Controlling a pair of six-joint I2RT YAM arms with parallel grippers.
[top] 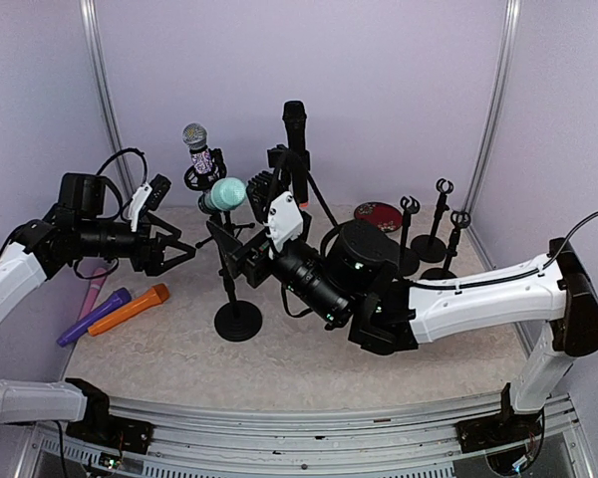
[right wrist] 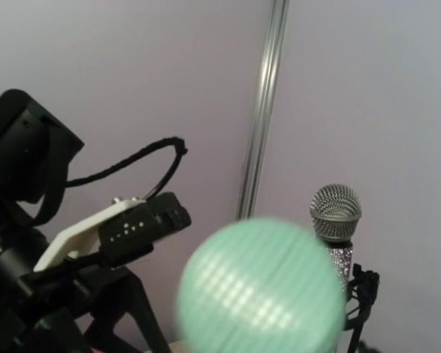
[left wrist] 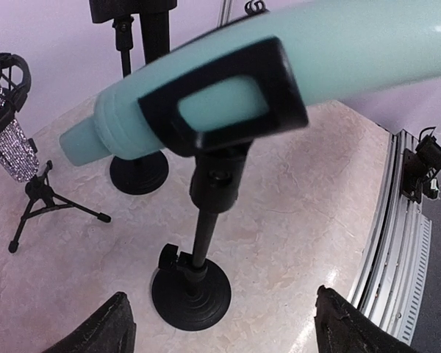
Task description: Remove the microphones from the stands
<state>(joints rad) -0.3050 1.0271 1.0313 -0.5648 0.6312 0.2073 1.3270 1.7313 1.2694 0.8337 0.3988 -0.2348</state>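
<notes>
A teal microphone [top: 224, 194] sits tilted in the black clip of a round-based stand [top: 238, 321]. In the left wrist view the microphone's body [left wrist: 279, 66] lies in the clip [left wrist: 224, 92] above the stand's pole and base [left wrist: 191, 290]. My left gripper [top: 179, 249] is open and empty just left of the stand; its fingertips [left wrist: 106, 327] show wide apart [left wrist: 228, 334]. My right gripper [top: 229, 251] is at the stand's top, just under the microphone's head. Its fingers are out of the right wrist view, where the blurred teal head [right wrist: 261, 290] fills the bottom middle.
A sparkly silver microphone [top: 197, 149] stands on a tripod at the back, and a black microphone [top: 295, 129] on a tall stand. Purple [top: 95, 317] and orange [top: 130, 309] microphones lie at left. Empty stands [top: 441, 214] and a red disc [top: 379, 213] are at right.
</notes>
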